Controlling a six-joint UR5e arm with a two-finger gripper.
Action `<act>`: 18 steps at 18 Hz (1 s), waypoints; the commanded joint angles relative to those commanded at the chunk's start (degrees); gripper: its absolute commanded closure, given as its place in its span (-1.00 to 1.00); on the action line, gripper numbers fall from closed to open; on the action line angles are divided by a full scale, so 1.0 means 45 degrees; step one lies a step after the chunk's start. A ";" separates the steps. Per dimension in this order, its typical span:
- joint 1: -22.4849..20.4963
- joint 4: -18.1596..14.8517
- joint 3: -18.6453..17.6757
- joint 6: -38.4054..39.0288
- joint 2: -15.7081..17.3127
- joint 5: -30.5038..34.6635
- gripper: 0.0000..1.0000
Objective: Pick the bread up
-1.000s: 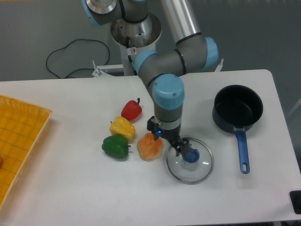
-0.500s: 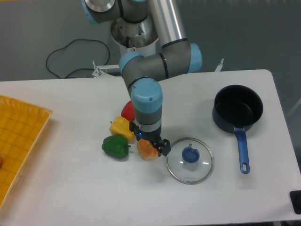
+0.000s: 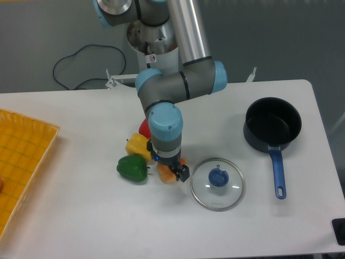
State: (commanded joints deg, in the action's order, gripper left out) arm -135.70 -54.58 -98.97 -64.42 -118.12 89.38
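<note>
Gripper [image 3: 171, 171] sits low over the bread [image 3: 168, 172], fingers either side, placed to grasp it; whether it grips yet, I cannot tell.

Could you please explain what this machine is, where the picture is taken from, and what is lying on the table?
This is a jointed robot arm, filmed by one fixed camera looking down at a white table. At its tip is a two-finger gripper, lowered right over the bread, a pale orange lump. Whether the fingers have closed on it cannot be told. Beside it lie a green pepper, a yellow pepper and a partly hidden red pepper. To the right are a glass lid and a dark pot. A yellow tray sits at the left edge.
</note>
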 joint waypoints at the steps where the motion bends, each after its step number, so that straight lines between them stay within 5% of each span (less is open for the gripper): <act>1: -0.0019 0.0000 0.0000 -0.0020 0.0000 0.0000 -0.99; 5: -0.0039 0.0000 0.0020 -0.0059 -0.0059 0.0000 -0.91; 18: -0.0020 -0.0059 -0.0019 0.0000 -0.0039 0.0214 0.74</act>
State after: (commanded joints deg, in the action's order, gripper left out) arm -135.79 -54.84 -99.05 -64.42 -118.30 90.35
